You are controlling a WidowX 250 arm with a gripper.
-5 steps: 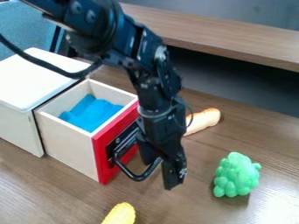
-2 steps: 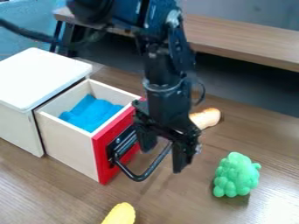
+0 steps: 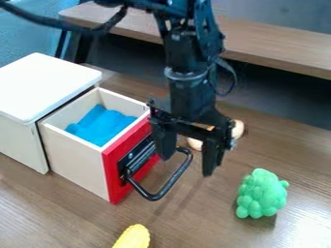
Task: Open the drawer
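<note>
My gripper (image 3: 188, 164) hangs open above the right end of the black handle, its two fingertips apart with nothing between them that I can make out. The handle (image 3: 169, 184) juts out from the red front (image 3: 116, 187) of the drawer. That drawer (image 3: 74, 160) stands pulled out of the white-topped box (image 3: 42, 87), and a blue cloth-like item (image 3: 101, 127) lies inside it.
A green bumpy toy (image 3: 262, 193) lies on the wooden table (image 3: 213, 218) to the right. Near the front edge is a yellow object (image 3: 134, 237). Behind the gripper lies a tan, rounded object (image 3: 238, 129). A raised wooden ledge (image 3: 271, 43) runs across the back.
The gripper has moved up and to the right, off the handle, and its fingers have spread apart. The drawer stays pulled out as before.
</note>
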